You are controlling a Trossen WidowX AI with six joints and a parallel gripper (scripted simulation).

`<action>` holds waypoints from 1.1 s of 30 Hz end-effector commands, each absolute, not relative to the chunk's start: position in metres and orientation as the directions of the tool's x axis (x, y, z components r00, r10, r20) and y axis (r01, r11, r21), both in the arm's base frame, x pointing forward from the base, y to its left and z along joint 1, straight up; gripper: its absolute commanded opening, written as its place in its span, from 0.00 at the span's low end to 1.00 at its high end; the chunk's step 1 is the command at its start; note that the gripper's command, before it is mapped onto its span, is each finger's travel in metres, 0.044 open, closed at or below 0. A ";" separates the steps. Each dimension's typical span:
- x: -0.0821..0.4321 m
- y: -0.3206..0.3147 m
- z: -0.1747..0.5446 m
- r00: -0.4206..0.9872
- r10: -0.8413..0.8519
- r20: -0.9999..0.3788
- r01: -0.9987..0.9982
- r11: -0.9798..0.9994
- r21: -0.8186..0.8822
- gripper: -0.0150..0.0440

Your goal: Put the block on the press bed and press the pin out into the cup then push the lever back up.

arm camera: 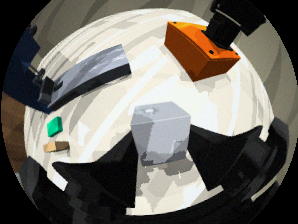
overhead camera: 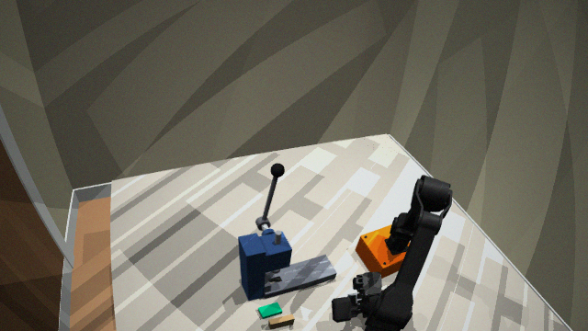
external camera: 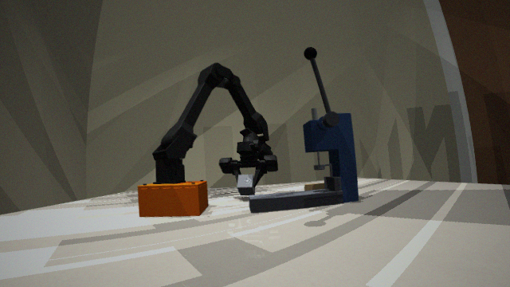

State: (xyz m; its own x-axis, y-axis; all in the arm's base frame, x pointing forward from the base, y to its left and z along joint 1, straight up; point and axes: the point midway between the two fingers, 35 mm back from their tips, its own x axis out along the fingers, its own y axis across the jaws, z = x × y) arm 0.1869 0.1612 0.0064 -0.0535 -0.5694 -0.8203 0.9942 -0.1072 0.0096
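- Pale, streaked tabletop [overhead camera: 207, 207] [external camera: 119, 247] [arm camera: 150, 90] before you; one orange base [overhead camera: 367, 250] [external camera: 171, 201] [arm camera: 200, 57] near its right edge, from above.
- Your one arm [overhead camera: 420, 257] [external camera: 191, 108] [arm camera: 220, 27] arches up, then down.
- One blue press [overhead camera: 253, 262] [external camera: 348, 159] [arm camera: 20, 65], lever [overhead camera: 271, 198] [external camera: 319, 85] raised.
- Your gripper [overhead camera: 354, 296] [external camera: 247, 185] [arm camera: 157, 127], fingers partway apart, grips one grey block [external camera: 246, 183] [arm camera: 160, 130], boxy, small round mark on one face, above the table, off the press bed [overhead camera: 303, 273] [external camera: 295, 200] [arm camera: 92, 75].
- One green piece [overhead camera: 270, 310] [arm camera: 54, 126], one tan [overhead camera: 281, 321] [external camera: 315, 186] [arm camera: 56, 146].
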 end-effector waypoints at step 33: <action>0.189 0.163 -0.013 -0.082 -0.849 -0.521 0.994 -0.107 0.018 0.25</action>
State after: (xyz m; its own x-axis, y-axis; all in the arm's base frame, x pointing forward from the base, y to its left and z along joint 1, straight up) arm 0.1869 0.1612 -0.0138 -0.0888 -0.8432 -0.5303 0.9938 -0.1108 0.0097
